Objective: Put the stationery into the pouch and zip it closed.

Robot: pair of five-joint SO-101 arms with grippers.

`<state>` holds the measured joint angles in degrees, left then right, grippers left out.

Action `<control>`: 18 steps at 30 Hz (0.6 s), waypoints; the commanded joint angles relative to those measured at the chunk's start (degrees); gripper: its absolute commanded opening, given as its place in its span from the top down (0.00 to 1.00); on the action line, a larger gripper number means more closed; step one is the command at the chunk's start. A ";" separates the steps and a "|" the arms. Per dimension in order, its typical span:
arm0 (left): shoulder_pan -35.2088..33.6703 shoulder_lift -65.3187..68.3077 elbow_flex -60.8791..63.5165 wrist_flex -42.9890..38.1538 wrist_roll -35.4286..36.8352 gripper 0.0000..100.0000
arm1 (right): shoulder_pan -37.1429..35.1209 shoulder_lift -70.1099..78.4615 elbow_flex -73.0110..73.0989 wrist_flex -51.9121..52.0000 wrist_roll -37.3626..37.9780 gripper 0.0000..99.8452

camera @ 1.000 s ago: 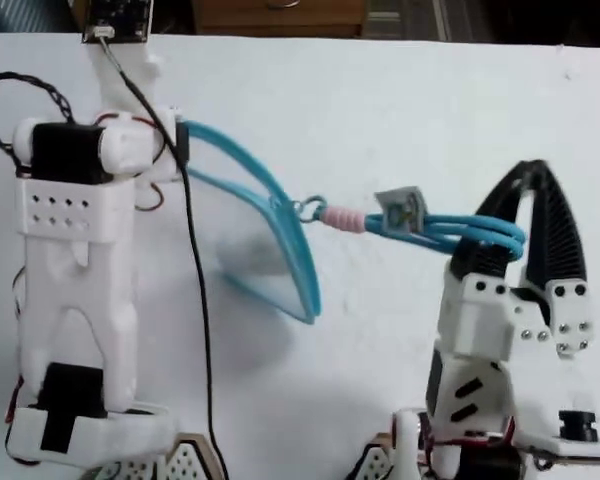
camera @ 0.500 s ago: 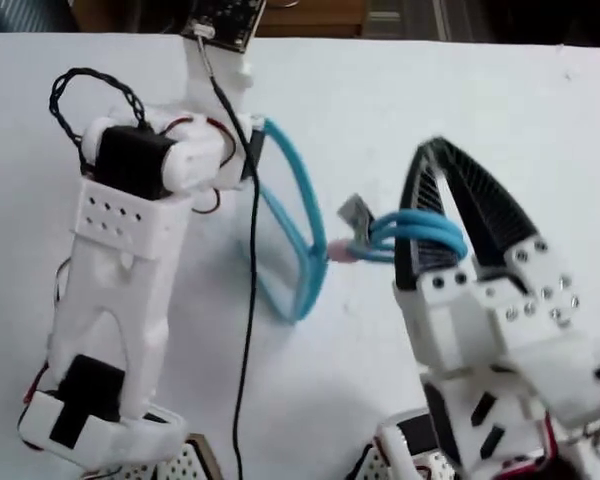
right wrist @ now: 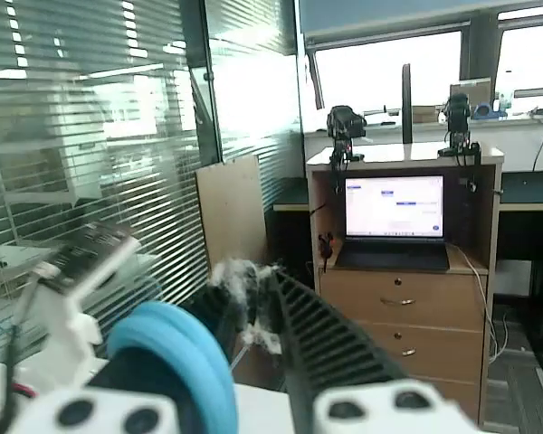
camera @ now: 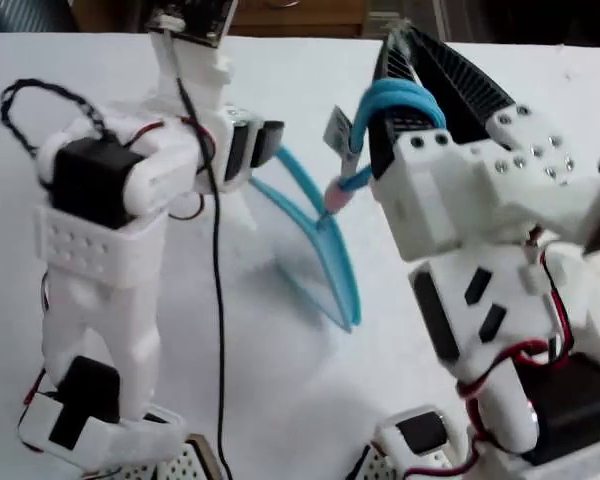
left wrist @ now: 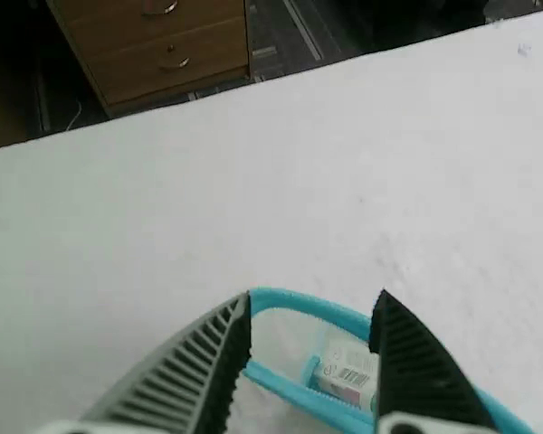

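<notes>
The white table (camera: pixel 300 400) runs across the high view, with both arms rising from its near edge. My left gripper (camera: pixel 263 143) sits on the left and is open around one end of the pouch (camera: pixel 320 225), a clear one with blue edging. The pouch hangs tilted from its cord, and I can see its shadow on the table below. On the right, my right gripper (camera: pixel 397 38) is raised high with its black fingertips meeting. The blue cord loop (camera: pixel 385 98) is caught in the gap behind them, near the base of the fingers. A pink zip pull (camera: pixel 334 193) joins the cord to the pouch's upper edge, and a small tag (camera: pixel 338 128) hangs from the cord just beside the loop.

From the left wrist I see bare table (left wrist: pixel 344 163) and a wooden drawer unit (left wrist: pixel 154 45) beyond its far edge. The left gripper (left wrist: pixel 312 305) is partly spread, and the ribbed fingers (left wrist: pixel 213 362) stand apart with the pouch's (left wrist: pixel 281 384) blue rim loose between them. A small white labelled piece (left wrist: pixel 344 380) shows between them. I cannot tell whether it lies inside the pouch.

The right wrist looks out at window blinds (right wrist: pixel 72 136) and a cabinet with a laptop (right wrist: pixel 394 212) on it. The right gripper (right wrist: pixel 261 278) has its tips together, and the cord loop (right wrist: pixel 176 362) bulges out beside one finger.
</notes>
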<state>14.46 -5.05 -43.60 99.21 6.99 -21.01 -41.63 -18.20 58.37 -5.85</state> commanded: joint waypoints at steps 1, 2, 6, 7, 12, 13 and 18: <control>-2.07 -1.10 -6.15 0.70 -0.18 0.77 | -0.48 1.45 -4.31 1.89 -0.44 0.98; -2.33 -0.84 -7.30 0.53 -0.35 0.77 | -1.19 1.54 -4.31 2.15 -0.35 0.98; -2.42 -0.75 -9.58 0.18 -0.18 0.77 | -3.21 1.89 -4.22 2.24 -0.35 0.98; -2.42 -0.92 -9.76 0.18 -0.18 0.77 | -3.38 1.98 -4.22 2.24 -0.35 0.98; -7.87 -1.45 -14.42 0.70 3.43 0.77 | -3.38 2.24 -3.96 1.98 -0.35 0.98; -9.71 -1.80 -15.56 1.14 3.78 0.77 | -3.38 2.68 -4.04 1.89 -0.35 0.98; -12.79 -7.87 -13.45 3.34 3.87 0.77 | -3.03 6.11 -4.31 1.80 0.53 0.98</control>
<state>2.77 -7.87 -58.37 102.29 10.24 -24.18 -36.62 -20.22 60.31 -5.76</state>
